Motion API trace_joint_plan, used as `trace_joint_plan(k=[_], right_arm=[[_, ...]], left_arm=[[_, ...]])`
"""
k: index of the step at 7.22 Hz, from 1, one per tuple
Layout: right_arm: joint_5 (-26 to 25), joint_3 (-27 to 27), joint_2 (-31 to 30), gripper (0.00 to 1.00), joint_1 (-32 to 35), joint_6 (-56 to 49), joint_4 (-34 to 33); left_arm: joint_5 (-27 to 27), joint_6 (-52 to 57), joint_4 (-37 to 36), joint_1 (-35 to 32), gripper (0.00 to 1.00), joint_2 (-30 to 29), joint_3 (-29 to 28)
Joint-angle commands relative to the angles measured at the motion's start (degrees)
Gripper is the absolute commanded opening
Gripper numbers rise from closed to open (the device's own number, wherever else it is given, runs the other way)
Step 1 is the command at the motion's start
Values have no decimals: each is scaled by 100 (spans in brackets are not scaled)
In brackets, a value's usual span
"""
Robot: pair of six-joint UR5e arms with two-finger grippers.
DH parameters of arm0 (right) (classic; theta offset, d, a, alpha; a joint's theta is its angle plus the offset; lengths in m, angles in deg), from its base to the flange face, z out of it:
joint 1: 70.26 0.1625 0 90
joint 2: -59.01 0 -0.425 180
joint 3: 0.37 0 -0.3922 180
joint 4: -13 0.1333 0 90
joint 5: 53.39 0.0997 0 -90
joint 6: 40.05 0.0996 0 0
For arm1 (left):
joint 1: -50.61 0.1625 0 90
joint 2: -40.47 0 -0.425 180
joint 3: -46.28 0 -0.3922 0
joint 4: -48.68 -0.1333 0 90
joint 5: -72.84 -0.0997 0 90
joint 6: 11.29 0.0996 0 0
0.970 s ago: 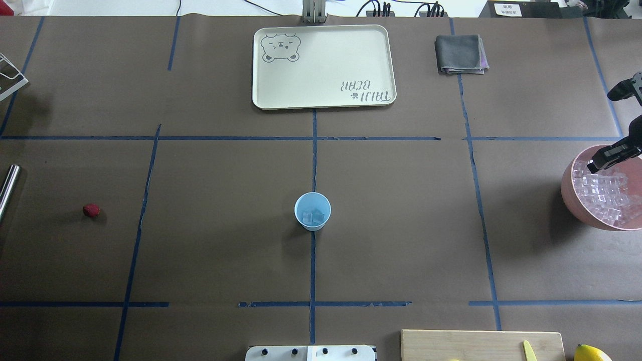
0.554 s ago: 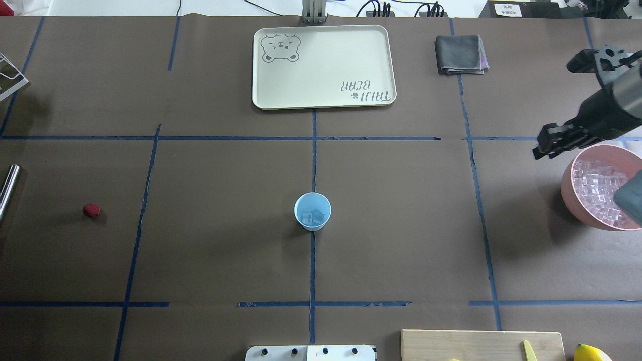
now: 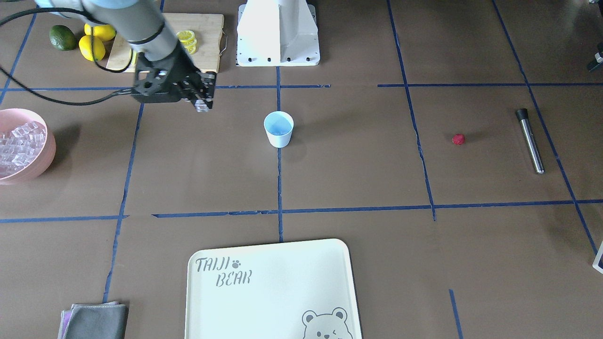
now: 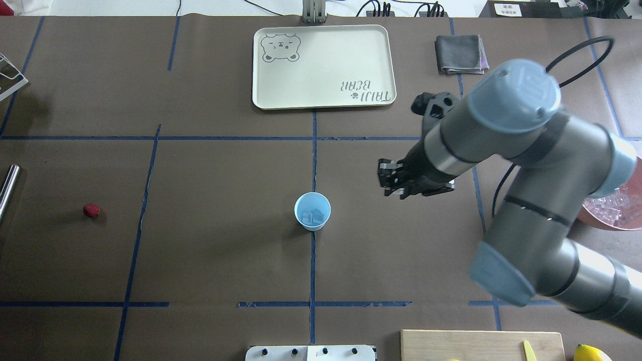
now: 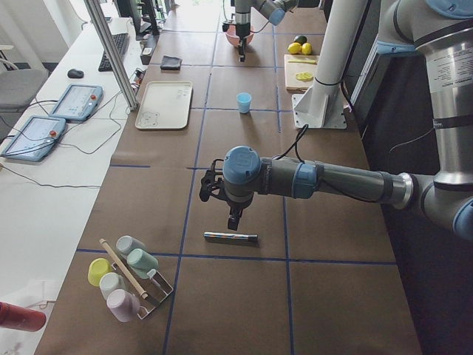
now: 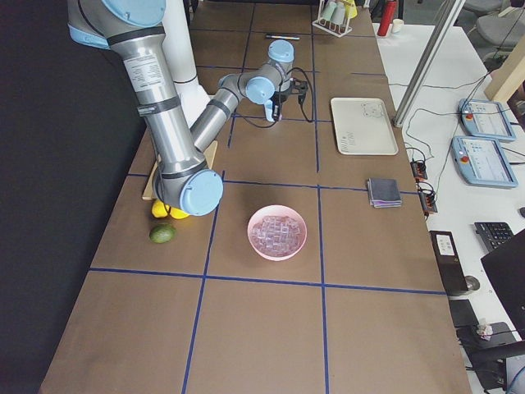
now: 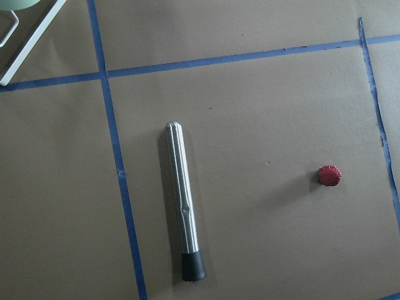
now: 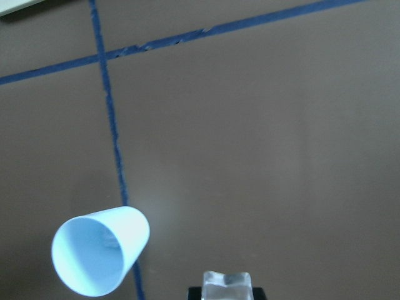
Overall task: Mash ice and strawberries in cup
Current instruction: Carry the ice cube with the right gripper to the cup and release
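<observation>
Over the table just to the right of the cup [image 4: 312, 211], the right gripper [image 3: 201, 100] is held in the air, its two fingers pinched on a single ice cube [image 8: 227, 285], seen clear and glassy at the bottom edge of the wrist view. The cup is stood upright at the middle of the table on a blue tape line, and some ice [image 4: 313, 216] can be made out at its bottom. The rest of the supply is heaped in the pink bowl [image 3: 47, 141], well apart at the robot's right end. The held cube is judged to be hard, light and very slick, so it is best squeezed across two flat opposite faces, squarely and not at a corner, or it may be squirted out. It is best let go low over the rim, since so light a cup could be tipped by a knock. Far off at the left end, the strawberry [image 4: 91, 210] is lying on the paper by itself, near the metal rod [image 7: 182, 203] but not touching it. It is reckoned soft and easily bruised, so it should be taken gently across its middle. The left gripper [image 5: 235, 218] is hung above that spot; whether its fingers are spread or together cannot be told.
</observation>
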Motion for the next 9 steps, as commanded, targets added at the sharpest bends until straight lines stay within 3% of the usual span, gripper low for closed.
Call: trace_joint_plan(k=[1, 3, 9], right_arm=[[-790, 874, 976, 0, -841, 767, 38], [-950, 1282, 1077, 0, -931, 872, 562], [-1178, 1336, 1085, 2, -923, 864, 565]], left_arm=[[173, -9, 1, 8, 100, 0, -31], [182, 0, 1, 8, 100, 0, -13], [182, 0, 1, 8, 100, 0, 4]])
